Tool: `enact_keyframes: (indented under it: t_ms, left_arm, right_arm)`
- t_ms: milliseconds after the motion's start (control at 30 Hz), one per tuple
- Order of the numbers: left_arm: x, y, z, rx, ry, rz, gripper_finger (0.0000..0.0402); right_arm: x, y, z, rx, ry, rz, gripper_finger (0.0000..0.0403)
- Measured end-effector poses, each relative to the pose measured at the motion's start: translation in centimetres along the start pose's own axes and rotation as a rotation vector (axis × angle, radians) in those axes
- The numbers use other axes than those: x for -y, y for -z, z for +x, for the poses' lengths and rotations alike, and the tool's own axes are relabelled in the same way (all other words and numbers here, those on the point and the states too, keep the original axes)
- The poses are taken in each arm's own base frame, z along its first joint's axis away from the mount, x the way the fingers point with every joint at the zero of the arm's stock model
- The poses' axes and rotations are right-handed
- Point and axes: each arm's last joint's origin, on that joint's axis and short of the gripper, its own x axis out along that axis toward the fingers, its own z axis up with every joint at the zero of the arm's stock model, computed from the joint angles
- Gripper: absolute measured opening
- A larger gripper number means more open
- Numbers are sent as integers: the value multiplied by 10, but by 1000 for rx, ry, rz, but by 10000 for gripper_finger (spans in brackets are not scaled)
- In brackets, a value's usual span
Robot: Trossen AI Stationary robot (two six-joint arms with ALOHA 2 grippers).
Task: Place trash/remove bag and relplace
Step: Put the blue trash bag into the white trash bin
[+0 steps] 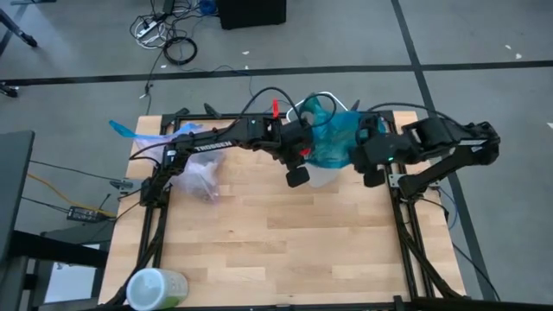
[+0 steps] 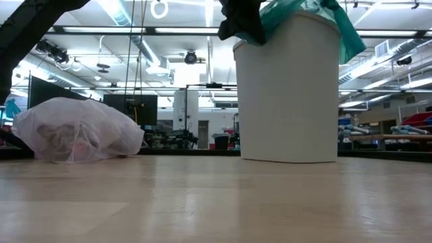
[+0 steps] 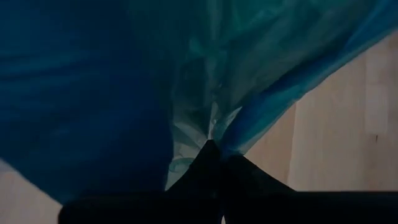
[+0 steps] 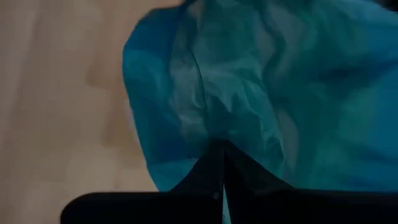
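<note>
Teal plastic filled both wrist views. The left gripper [image 3: 214, 149] had its fingers pinched together on a fold of the teal bag [image 3: 205, 68], and the right gripper [image 4: 222, 152] was likewise clamped on that film from the other side. How much plastic sat between each pair of fingers could not be made out, since the tips met at a dark point and the sheet hid everything past them.

From above, the two grippers met over the white bin [image 1: 321, 177] at the table's far edge, left [image 1: 302, 142] and right [image 1: 367, 147], with the teal bag [image 1: 333, 138] bunched between them and covering the bin's mouth. The bin's inside was hidden. In the low view the teal plastic [image 2: 297, 17] draped over the bin's [image 2: 287, 94] rim, and the top of it ran out of frame.

The pale bag [image 1: 200, 175] lay on the table [image 1: 285, 250] under the left arm, well apart from the bin; in the low view it sat slumped [image 2: 77, 129], with trash [image 2: 64, 138] inside showing only as blurred shapes (nothing identifiable). A capped container [image 1: 155, 288] lay at the near-left corner, partly cut off.
</note>
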Motion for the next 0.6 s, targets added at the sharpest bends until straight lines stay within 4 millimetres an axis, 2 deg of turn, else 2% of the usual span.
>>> enact_keyframes:
  t_ms: [267,600]
  left_arm:
    - [7,2,0,-8,9,14,4]
    - [11,3,0,-14,13,20,4]
  right_arm:
    - [-18,-10,5,-3,-77,-11,0]
    - [-29,-1,-6,-58,-97,6,0]
